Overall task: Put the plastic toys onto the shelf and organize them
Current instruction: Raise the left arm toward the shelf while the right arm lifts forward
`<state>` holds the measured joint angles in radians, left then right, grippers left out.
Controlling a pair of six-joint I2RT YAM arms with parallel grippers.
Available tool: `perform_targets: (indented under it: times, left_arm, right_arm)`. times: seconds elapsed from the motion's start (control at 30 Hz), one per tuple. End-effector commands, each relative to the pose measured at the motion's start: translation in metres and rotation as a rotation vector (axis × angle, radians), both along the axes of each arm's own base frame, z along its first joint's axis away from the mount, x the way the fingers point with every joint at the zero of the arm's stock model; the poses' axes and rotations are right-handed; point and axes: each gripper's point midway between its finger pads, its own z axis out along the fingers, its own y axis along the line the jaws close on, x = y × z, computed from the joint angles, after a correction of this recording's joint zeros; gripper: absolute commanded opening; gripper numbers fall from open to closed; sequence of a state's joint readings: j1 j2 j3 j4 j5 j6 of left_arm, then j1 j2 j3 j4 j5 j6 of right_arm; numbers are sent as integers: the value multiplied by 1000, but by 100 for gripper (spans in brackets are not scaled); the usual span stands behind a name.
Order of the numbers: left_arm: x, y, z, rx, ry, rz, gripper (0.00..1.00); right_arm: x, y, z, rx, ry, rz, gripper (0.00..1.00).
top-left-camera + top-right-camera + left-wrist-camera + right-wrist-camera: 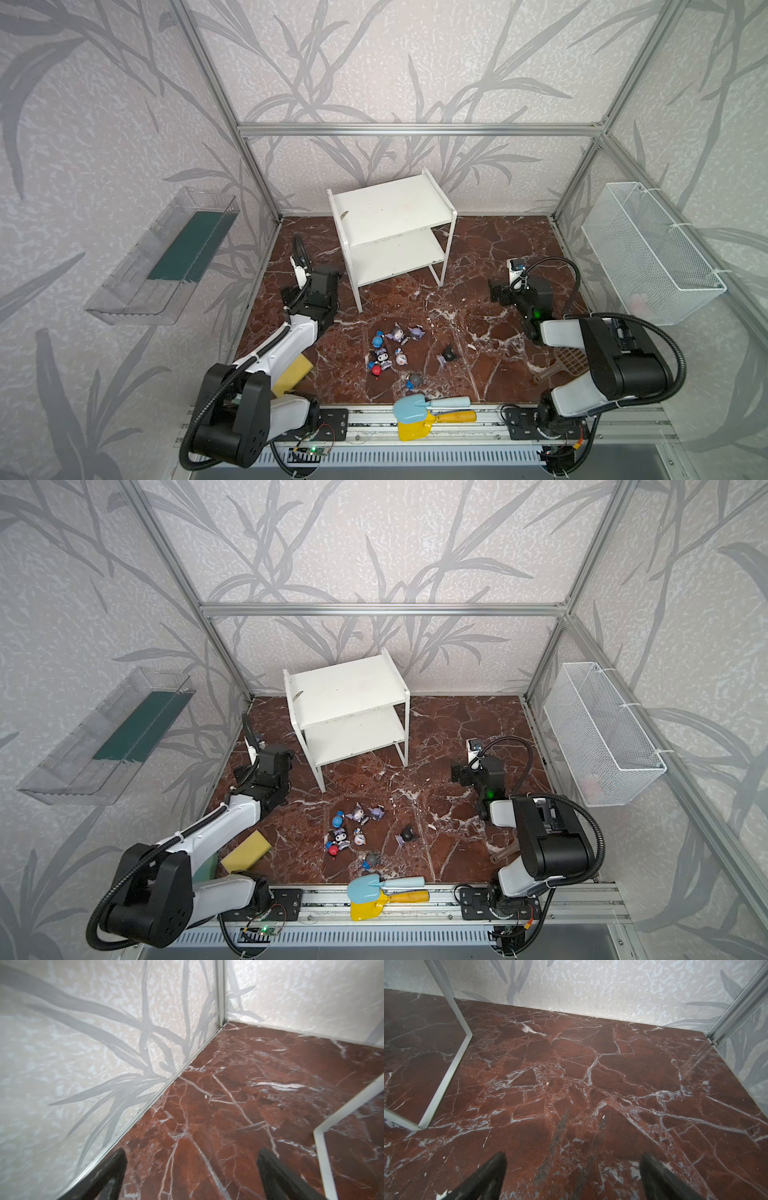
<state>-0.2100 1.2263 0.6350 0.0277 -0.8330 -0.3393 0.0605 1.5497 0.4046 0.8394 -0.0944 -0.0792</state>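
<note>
The plastic toys (390, 353) (347, 833) lie in a loose cluster on the red marble floor in both top views. One black figurine (448, 354) sits apart to the right, and a grey and blue one (413, 380) lies nearer the front. The white two-tier shelf (390, 208) (345, 688) stands behind them with both boards bare. My left gripper (328, 276) (191, 1155) is open beside the shelf's left legs (353, 1101), with nothing between its fingers. My right gripper (500, 293) (574, 1157) is open over bare floor, to the right of the shelf's leg (452, 1068).
A blue toy shovel (415, 405) and a yellow one (415, 428) lie across the front rail. A yellow sponge (293, 374) lies beside the left arm. A clear tray (166, 257) hangs on the left wall, a white wire basket (652, 253) on the right.
</note>
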Motion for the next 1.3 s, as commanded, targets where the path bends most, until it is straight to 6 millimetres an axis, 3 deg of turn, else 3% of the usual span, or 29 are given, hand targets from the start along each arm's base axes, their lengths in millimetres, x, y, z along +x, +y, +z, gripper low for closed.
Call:
perform_targets:
  times: [0.0, 0.3, 0.4, 0.53, 0.77, 0.93, 1.27]
  left_arm:
    - [-26, 13, 10, 12, 28, 125, 99]
    - [-67, 13, 18, -106, 52, 141, 99]
    - [-84, 11, 19, -151, 43, 106, 99]
    - [-91, -5, 20, -220, 25, -39, 99]
    - [-83, -56, 19, -348, 50, -322, 99]
    - [-70, -92, 14, -393, 77, -475, 99]
    - [-50, -133, 12, -434, 95, -627, 99]
  right_arm:
    - [2, 1, 4, -9, -12, -3, 99]
    - [4, 10, 14, -46, -12, 21, 99]
    - [2, 12, 18, -51, 12, 31, 99]
    - [-1, 22, 28, -77, 42, 53, 99]
    - [-29, 51, 51, -24, 108, 113, 99]
    - [-58, 85, 69, -47, 123, 213, 99]
    - [-103, 119, 100, 58, 123, 381, 99]
